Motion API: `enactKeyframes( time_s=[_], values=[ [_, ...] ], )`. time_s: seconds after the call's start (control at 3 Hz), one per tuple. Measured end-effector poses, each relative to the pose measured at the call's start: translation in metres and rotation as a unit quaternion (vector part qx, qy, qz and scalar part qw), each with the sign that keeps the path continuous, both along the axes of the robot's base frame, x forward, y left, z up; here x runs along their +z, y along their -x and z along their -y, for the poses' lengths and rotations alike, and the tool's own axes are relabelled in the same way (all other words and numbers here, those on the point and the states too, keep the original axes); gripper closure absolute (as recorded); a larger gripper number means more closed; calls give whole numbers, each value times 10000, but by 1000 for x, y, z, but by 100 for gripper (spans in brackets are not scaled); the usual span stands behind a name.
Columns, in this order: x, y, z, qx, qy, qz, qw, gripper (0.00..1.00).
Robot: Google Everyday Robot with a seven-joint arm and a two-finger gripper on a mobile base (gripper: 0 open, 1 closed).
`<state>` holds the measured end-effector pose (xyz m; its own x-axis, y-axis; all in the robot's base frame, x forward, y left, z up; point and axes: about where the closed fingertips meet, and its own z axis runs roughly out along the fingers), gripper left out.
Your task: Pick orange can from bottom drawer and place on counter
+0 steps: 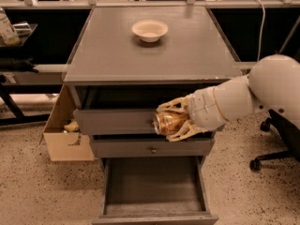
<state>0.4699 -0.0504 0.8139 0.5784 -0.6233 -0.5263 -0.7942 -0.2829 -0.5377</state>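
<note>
The orange can [168, 123], coppery with a silver end facing left, lies sideways in my gripper [174, 122], whose pale fingers [176, 106] are shut around it. Can and gripper hang in front of the upper drawer face, below the front edge of the counter [117, 55] and well above the bottom drawer [154, 184]. That drawer is pulled out and shows a plain grey interior. My white arm [248, 95] reaches in from the right.
A white bowl [149, 30] sits near the back of the counter. A cardboard box [65, 135] stands on the floor left of the cabinet. Dark side shelves flank the cabinet, and an office chair base [272, 158] is at the right.
</note>
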Motion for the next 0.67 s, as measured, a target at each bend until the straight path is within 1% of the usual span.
enactKeyframes(
  time_s=[0.33,0.67],
  values=[
    [6,-28,35,-422,115,72,9990,100],
    [7,-28,35,-422,114,72,9990,100]
  ],
)
